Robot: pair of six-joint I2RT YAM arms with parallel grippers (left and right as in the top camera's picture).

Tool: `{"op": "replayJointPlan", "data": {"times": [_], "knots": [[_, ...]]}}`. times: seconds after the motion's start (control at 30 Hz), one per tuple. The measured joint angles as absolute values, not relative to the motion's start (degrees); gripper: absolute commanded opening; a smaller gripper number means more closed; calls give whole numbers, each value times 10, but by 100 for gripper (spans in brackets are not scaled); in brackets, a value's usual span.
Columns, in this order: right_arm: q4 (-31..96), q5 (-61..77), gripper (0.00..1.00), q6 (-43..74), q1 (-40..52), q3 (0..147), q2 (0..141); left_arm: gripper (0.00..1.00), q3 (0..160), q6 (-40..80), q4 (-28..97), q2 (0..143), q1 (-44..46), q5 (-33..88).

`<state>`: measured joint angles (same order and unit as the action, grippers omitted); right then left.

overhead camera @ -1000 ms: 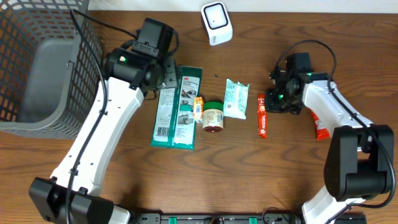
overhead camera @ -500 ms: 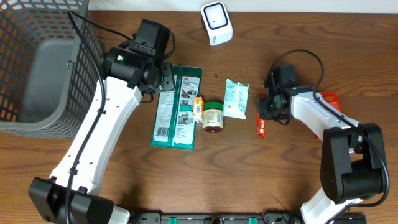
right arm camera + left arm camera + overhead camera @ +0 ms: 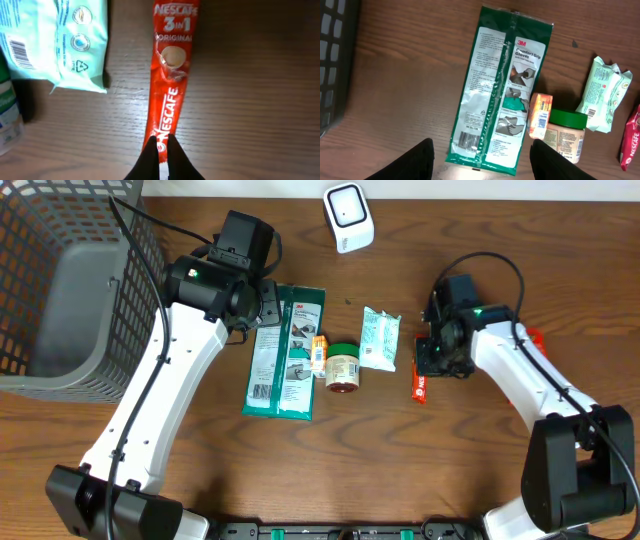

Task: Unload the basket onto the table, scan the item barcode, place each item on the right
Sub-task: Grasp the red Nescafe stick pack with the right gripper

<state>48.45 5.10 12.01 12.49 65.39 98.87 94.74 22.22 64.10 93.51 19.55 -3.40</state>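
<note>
Right gripper (image 3: 161, 141): clenched, tips at near end of Nescafe 3in1 sachet (image 3: 172, 75); can't tell if foil is pinched.
Left gripper (image 3: 482, 146): released, jaws wide, over 3M glove pack (image 3: 502, 90).
Sachet: flat on table (image 3: 250, 100), beside mint wipes pack (image 3: 55, 40), not touching.
Overhead: white scanner (image 3: 347, 216) at far edge, well apart from sachet; wire basket (image 3: 60, 280) on left arm's side; right arm hides most of sachet.
Left wrist: glove pack barcode; orange box (image 3: 540, 115) against green-lidded jar (image 3: 565, 132).
Right wrist: sachet print legible; wipes pack barcode.

Overhead straight down over whole table (image 3: 400, 470), wrist views close, downward, sharing red sachet (image 3: 170, 75).
</note>
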Motion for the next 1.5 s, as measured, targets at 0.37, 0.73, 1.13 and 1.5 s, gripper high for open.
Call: {"op": "replayJointPlan", "data": {"times": [0.37,0.73,1.13,1.5], "knots": [[364,42,8,145,157,537,983,66,947,222,646,935,196,-34],[437,15,16,134,153,552,978,66,947,222,652,935,196,-34],[509,2,8,128,154,611,983,66,947,222,657,935,196,-34],[422,2,2,132,170,520,965,66,947,222,655,935,196,-34]]}}
